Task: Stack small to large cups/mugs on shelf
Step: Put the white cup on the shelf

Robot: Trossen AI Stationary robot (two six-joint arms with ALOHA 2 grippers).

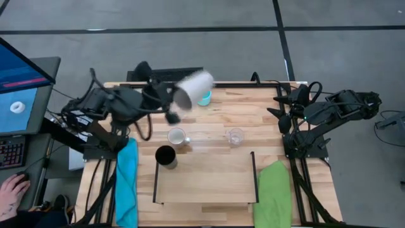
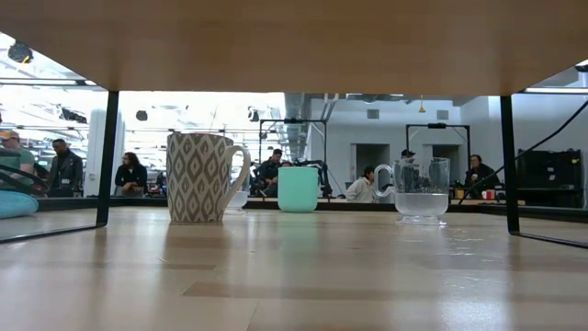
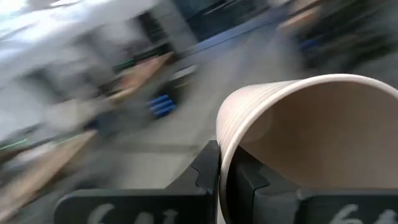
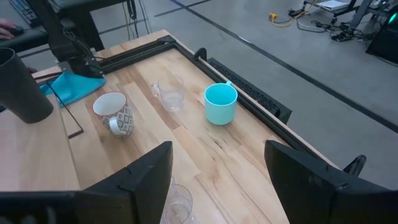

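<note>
Light-wood tabletop (image 1: 266,120): railed wooden shelf (image 1: 202,183) bare but for the black tumbler, nothing stacked; left gripper (image 1: 172,109) pinches the raised beige-tan cup (image 1: 193,87); right gripper (image 1: 281,104), spread, waits at the table's edge; five vessels remain loose.

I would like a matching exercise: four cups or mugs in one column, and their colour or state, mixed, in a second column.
Things:
1. tan cup
2. black tumbler
3. patterned mug
4. turquoise cup

States:
a. stands on the table, has a handle
b. plain, handle visible, near the table's far edge
c. held tilted in the air by the left tool
d. stands at a corner of the shelf

Pairs: 1-c, 2-d, 3-a, 4-b
</note>
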